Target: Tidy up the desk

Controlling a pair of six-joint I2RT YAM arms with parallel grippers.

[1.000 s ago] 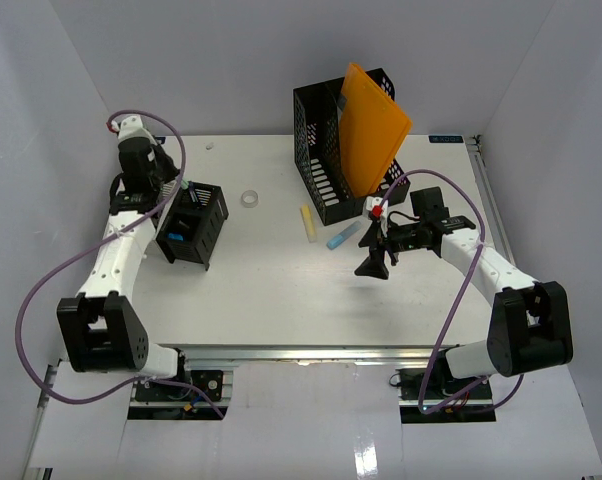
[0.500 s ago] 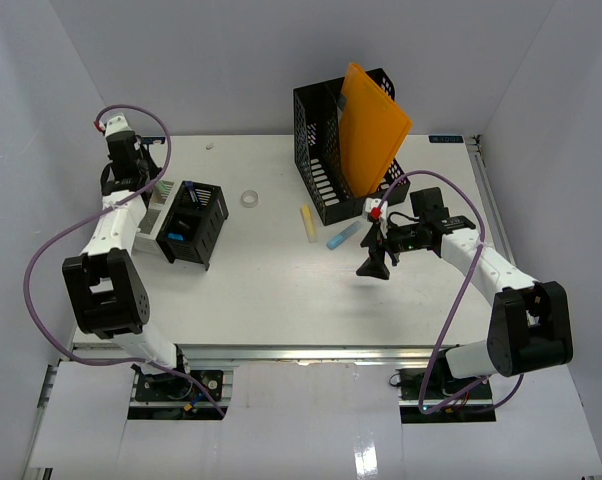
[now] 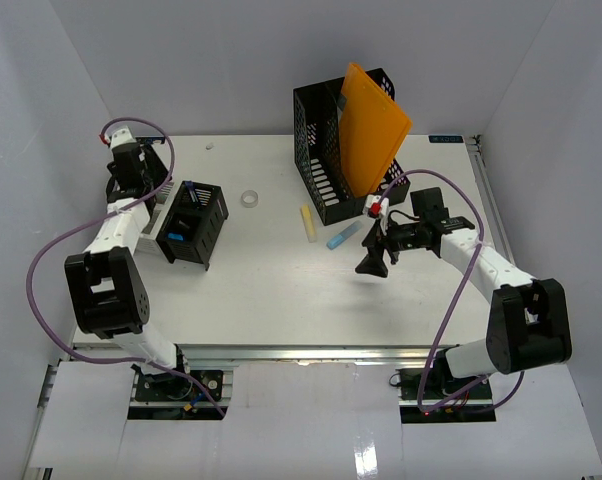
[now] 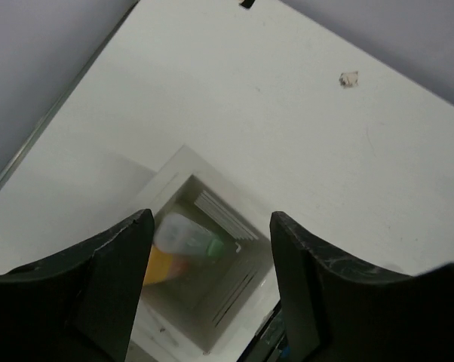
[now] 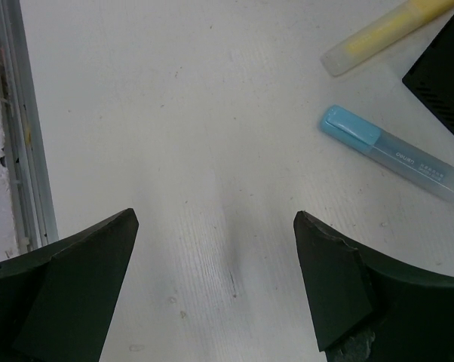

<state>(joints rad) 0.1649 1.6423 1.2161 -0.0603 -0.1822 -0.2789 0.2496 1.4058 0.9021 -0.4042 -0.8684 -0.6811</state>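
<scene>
Table (image 3: 271,290) spanned whole workspace, rail (image 3: 301,350) along near edge. Right pincer (image 5: 216,275) spread, gripping nothing, over bare table near blue highlighter (image 5: 393,153); yellow highlighter (image 5: 389,34) just beyond. Far left: left pincer (image 4: 210,286) spread above white slotted box (image 4: 178,170) holding marker (image 4: 185,237).

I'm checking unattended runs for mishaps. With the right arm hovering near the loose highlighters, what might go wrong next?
The blue highlighter lies close to the yellow highlighter and the black file holder; the open right jaws might nudge either while grabbing. The orange folder leans out toward that arm; a bump may topple it.
</scene>
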